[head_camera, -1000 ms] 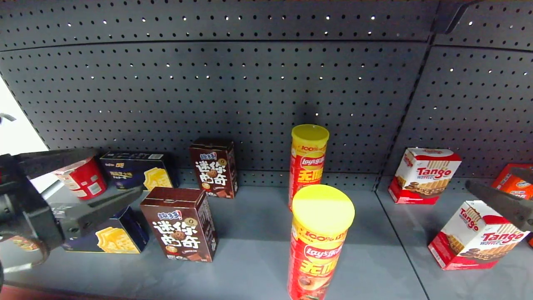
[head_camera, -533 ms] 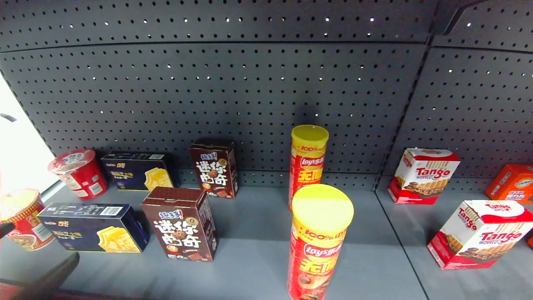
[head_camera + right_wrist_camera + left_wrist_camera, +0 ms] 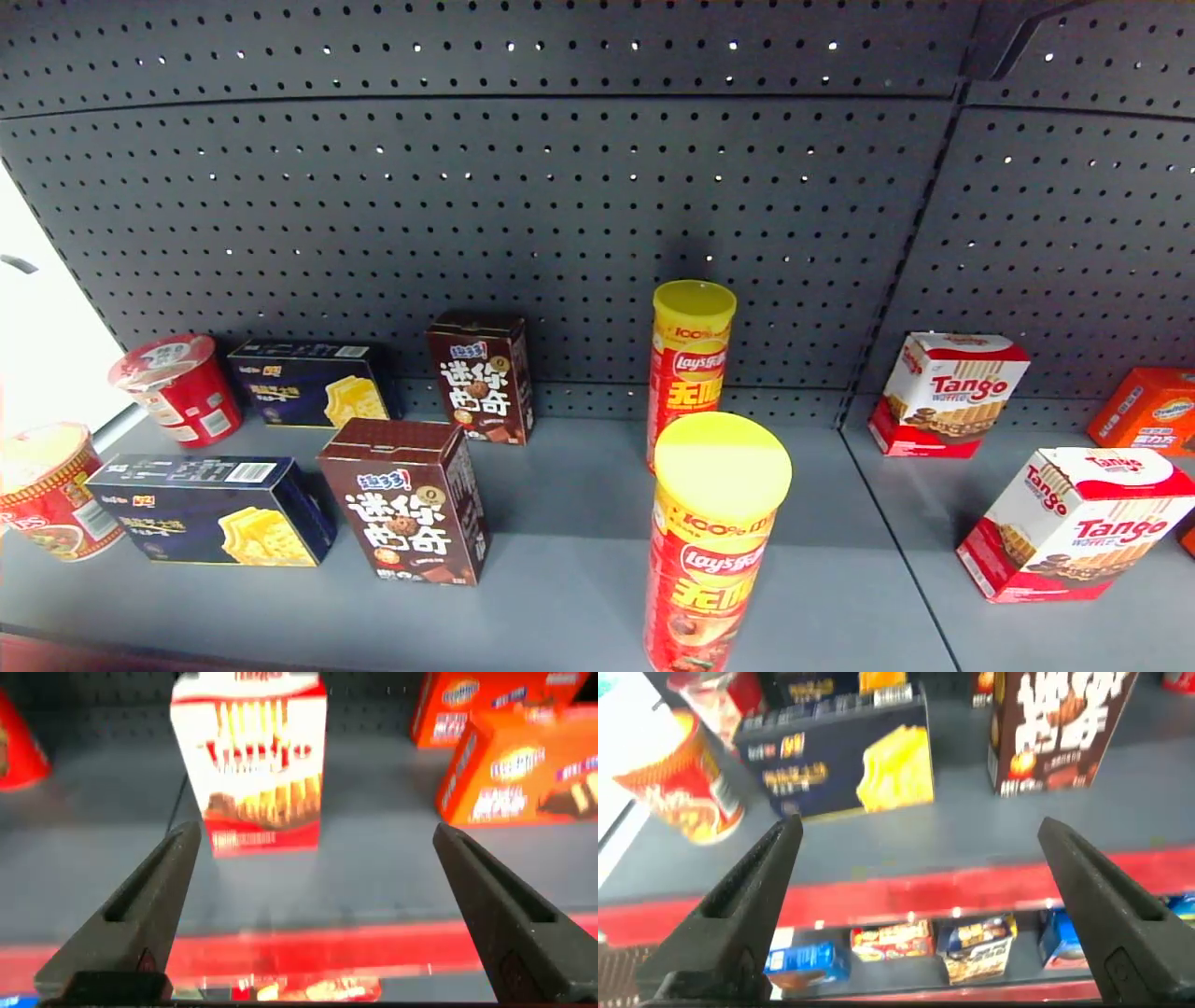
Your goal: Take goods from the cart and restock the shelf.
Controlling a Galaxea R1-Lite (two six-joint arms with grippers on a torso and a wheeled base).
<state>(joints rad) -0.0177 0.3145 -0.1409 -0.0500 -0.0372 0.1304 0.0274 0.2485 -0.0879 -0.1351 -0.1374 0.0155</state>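
**Item: shelf**. Grey metal board with a dark perforated back panel and a red edge strip along the front. A seam divides it into two bays.

**Left bay, stocked two deep:**
- front noodle cup at the far left end, with the rear noodle cup, red-walled, behind it
- front navy box and rear navy box, each printed with a yellow cracker
- front brown box and rear brown box, both upright
- front chip can and rear chip can, red with yellow lids, upright and in line

**Right bay:**
- front wafer box and rear wafer box, white and red
- rear orange box, with the front orange box nearer the edge

**Lower tier:** mixed packets show beneath the strip.

**Tools:**
- left gripper: fingers spread wide, nothing held, out in front of the edge strip and facing the front navy and front brown boxes
- right gripper: likewise spread and empty, before the edge and facing the front wafer box
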